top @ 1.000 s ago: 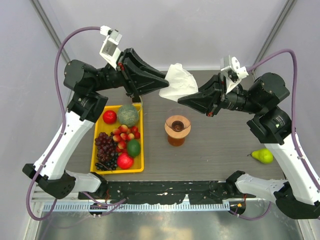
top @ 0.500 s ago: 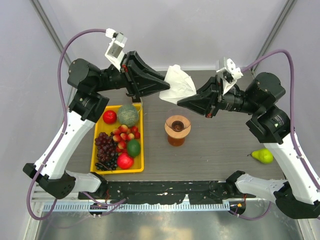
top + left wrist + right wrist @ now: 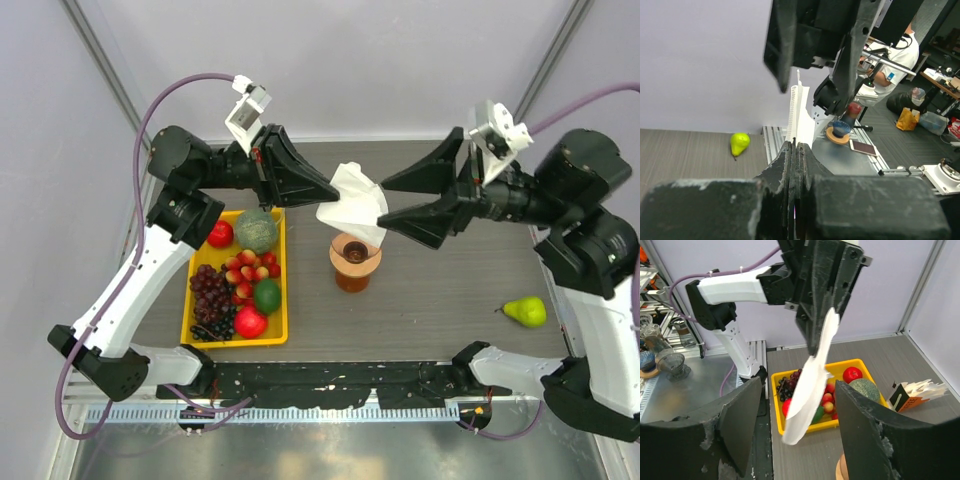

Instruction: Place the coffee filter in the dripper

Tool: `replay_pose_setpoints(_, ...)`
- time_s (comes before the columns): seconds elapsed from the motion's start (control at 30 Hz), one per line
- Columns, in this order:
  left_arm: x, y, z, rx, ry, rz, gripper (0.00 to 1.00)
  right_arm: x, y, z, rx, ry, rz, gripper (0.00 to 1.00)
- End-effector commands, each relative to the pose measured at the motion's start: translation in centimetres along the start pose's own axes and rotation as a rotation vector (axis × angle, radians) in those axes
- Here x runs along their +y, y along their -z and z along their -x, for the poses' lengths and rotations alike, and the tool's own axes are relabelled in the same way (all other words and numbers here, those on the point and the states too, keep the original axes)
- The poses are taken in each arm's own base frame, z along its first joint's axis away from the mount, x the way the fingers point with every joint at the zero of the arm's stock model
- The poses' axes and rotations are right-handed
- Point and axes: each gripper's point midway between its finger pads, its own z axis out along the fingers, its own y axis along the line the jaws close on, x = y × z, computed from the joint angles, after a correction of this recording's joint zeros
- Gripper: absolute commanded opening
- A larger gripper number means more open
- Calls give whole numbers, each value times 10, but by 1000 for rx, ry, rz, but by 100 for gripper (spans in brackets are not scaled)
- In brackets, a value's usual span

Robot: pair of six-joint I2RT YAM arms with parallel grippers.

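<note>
The coffee filter [image 3: 355, 198] is held in the air high above the dripper [image 3: 355, 250], pinched at its left edge by the left gripper [image 3: 330, 189] (paper seen edge-on in the left wrist view). The right gripper [image 3: 383, 205], clamped on the filter a second ago, is now spread wide, one finger on either side of the paper. The filter has been brought lower, nearer the dripper.

**Three views, one paper**

Your top camera looks steeply down from behind the bases over the whole table [image 3: 440, 290]. Your wrist cameras face each other at close range: the left one sees the right gripper [image 3: 810, 97], and the right one sees the left gripper [image 3: 814, 342]. All three share the coffee filter [image 3: 352, 205].
</note>
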Motion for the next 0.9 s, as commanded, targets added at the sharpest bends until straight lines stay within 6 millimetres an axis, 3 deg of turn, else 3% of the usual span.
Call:
replay_pose_setpoints(0.0,-19,3,6,9,-53,-56,0,10,19,1,15,31,-48,64)
replay_pose_setpoints(0.27,-24,1,4,25,-41,-84,0,-2,16,-6,20,13,-93,39)
replay_pose_setpoints(0.87,-28,0,5,24,-51,-96,0,-8,6,-21,36,3,-54,32)
